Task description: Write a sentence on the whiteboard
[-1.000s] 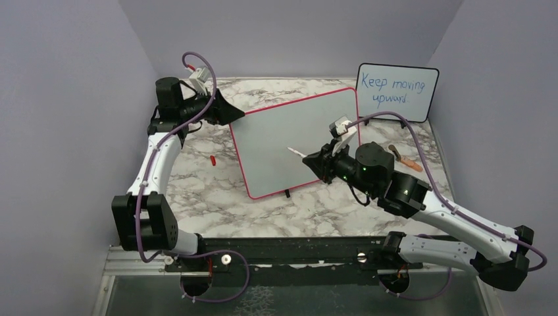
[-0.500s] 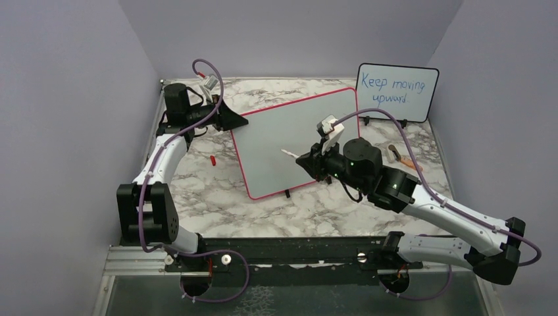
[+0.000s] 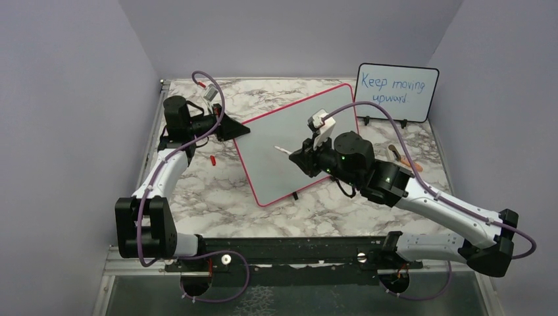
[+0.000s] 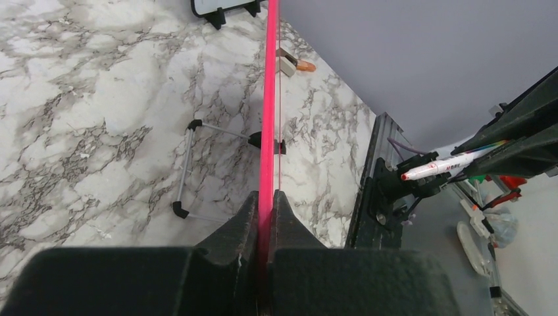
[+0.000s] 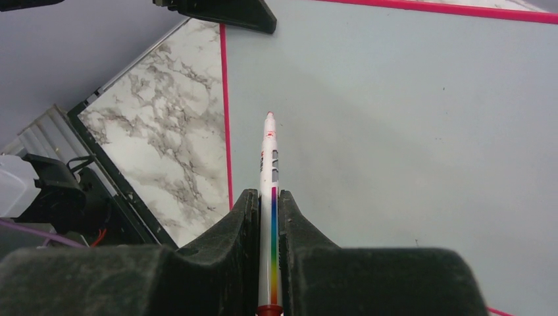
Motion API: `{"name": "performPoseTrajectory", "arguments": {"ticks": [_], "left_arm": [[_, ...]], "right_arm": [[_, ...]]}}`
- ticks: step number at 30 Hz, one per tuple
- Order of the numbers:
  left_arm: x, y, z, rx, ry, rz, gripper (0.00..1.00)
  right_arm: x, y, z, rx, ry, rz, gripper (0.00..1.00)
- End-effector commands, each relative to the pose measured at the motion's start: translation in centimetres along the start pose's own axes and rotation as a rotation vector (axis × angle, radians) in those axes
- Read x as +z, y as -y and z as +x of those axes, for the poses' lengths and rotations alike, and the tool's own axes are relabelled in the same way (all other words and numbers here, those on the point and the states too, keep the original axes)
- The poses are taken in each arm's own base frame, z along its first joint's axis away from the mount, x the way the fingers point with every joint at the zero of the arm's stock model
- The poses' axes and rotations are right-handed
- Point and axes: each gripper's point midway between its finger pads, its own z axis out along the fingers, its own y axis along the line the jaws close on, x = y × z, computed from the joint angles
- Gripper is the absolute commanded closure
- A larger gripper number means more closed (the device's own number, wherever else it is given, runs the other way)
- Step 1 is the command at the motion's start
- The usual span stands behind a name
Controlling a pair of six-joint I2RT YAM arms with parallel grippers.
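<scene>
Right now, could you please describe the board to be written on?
On the marble table, it is the large whiteboard in the middle, its far-left corner pinched by the left gripper. Unlike the small black-framed board behind, it has a pink-red frame and no writing.

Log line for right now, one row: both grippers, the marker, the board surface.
left gripper: shut on whiteboard edge | right gripper: shut on marker | marker tip: pointed at whiteboard, contact unclear | whiteboard face: blank
</scene>
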Motion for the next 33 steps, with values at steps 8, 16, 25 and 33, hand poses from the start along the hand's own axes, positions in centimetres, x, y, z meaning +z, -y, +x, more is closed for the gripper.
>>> {"name": "performPoseTrajectory", "arguments": {"ticks": [8,16,25,33], "left_arm": [[0.7,1.8,1.3,0.059,-0.008,0.021,1.00],[0.7,1.3,1.6,0.063,-0.014,-0.005,1.00],[0.7,0.6,1.8,0.065,-0.024,-0.042,1.00],[0.7,0.4,1.8,0.068,-0.027,-0.055,1.00]], "right_arm": [[0.4,-1.0,-0.4,-0.094,-0.009,0.164,0.99],[2.1,-2.6,0.2,-0.198,-0.029,0.287,1.00],[4.8,-3.4,1.2,-0.229,-0.085,0.353,0.99],[6.1,-3.5,1.5,-0.236,-0.112,0.398,0.99]]}}
